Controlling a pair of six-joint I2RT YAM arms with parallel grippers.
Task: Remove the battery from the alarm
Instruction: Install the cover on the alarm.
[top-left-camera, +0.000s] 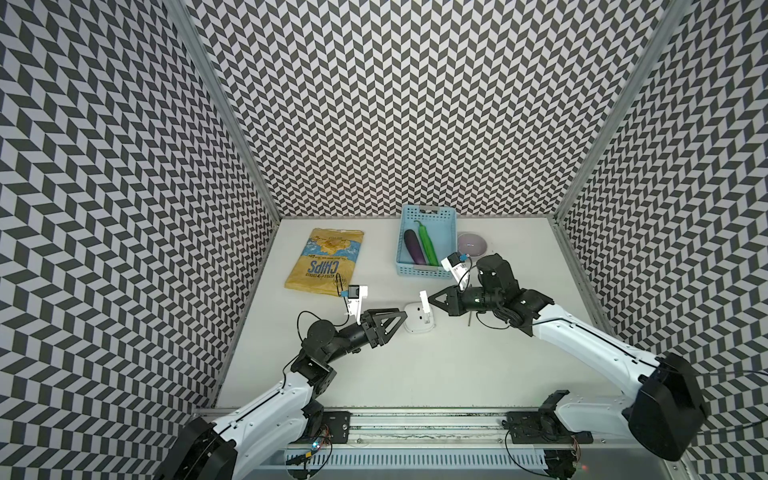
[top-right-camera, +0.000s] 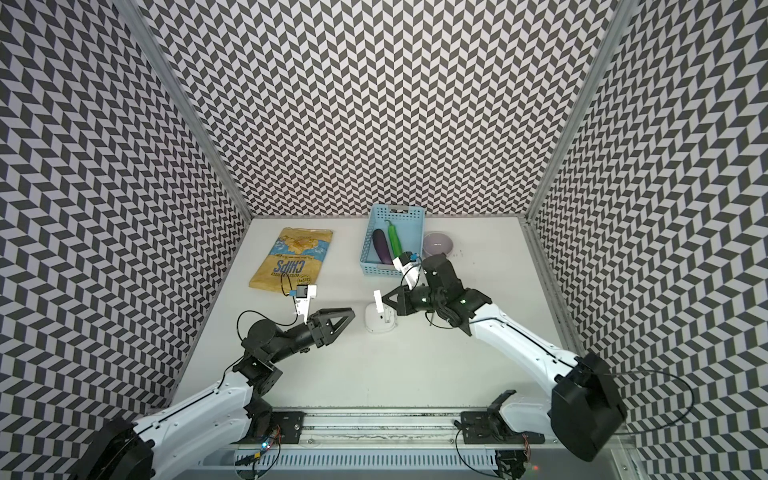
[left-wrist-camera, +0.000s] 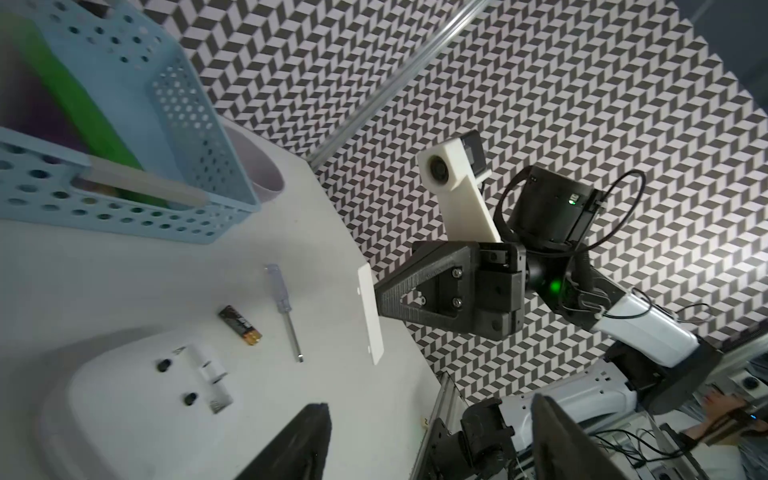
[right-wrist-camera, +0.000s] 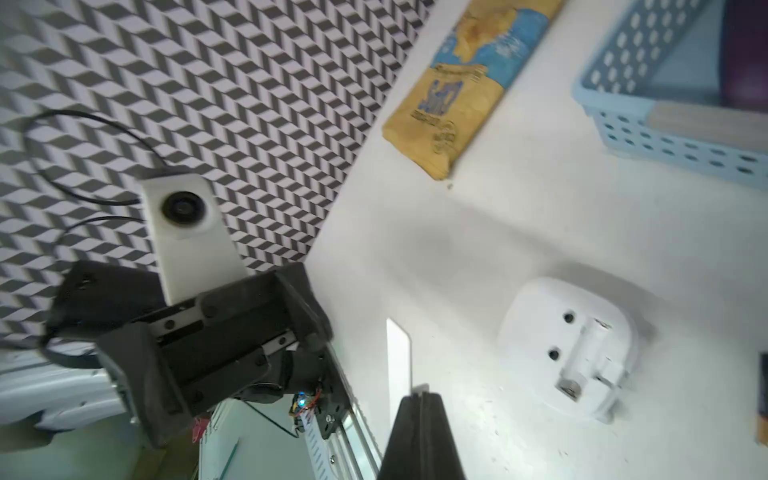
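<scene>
The alarm (top-left-camera: 417, 323) (top-right-camera: 379, 321) lies face down on the table, plain white back up. Its battery slot (left-wrist-camera: 212, 376) (right-wrist-camera: 590, 361) stands uncovered, with only metal contacts showing. The battery (left-wrist-camera: 241, 326), black with a copper end, lies on the table beside the alarm, at the frame edge in the right wrist view (right-wrist-camera: 764, 395); in both top views the right arm hides it. My left gripper (top-left-camera: 398, 323) (left-wrist-camera: 428, 415) is open high above the table, holding nothing. My right gripper (top-left-camera: 430, 299) (right-wrist-camera: 419, 397) hovers over the alarm, shut on a thin white cover plate (top-left-camera: 424, 302) (left-wrist-camera: 371, 316) (right-wrist-camera: 398, 357).
A clear-handled screwdriver (left-wrist-camera: 284, 307) lies next to the battery. A blue basket (top-left-camera: 428, 272) with an eggplant and a green vegetable stands behind the alarm, and a lilac bowl (top-left-camera: 471, 243) is to its right. A chips bag (top-left-camera: 326, 262) lies at the back left.
</scene>
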